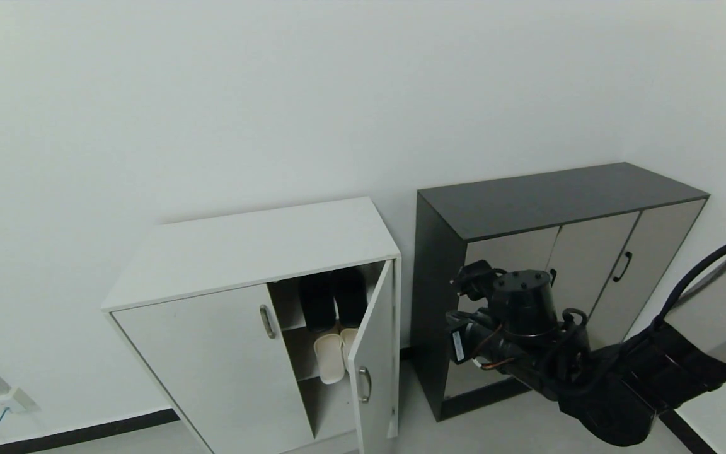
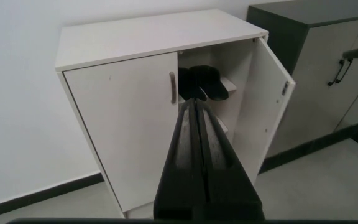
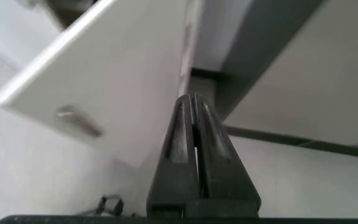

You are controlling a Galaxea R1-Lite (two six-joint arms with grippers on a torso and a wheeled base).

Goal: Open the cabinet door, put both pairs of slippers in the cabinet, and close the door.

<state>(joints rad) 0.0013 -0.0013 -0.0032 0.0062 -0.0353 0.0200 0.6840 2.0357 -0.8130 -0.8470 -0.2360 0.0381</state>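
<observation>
Step in hand, as I judge it: closing the door, since both pairs already sit inside the white cabinet (image 1: 249, 252). The black slippers (image 1: 333, 299) are on the upper shelf and the white slippers (image 1: 331, 356) on the shelf below, one partly hidden by the door. The right door (image 1: 372, 340) stands swung out toward the near side; the left door (image 1: 212, 372) is closed. The right hand (image 3: 194, 99) has its fingers pressed together and holds nothing. It sits just beside the open door's outer face, between that door and the dark cabinet (image 1: 558, 195) to the right. The left hand (image 2: 195, 106) is likewise pinched closed and empty, pointing at the cabinet front from the near side, well apart.

To do it well: set the closed fingers against the outer face near the free edge, by the door handle (image 1: 365, 384). Push left and far along the hinge arc, easing off at the end so the door does not bounce. The white slippers lie close to the shelf front and may catch.

Count: two cabinets. The white one has two doors, one open. Two slipper pairs, four slippers. The dark cabinet shows three door panels.
</observation>
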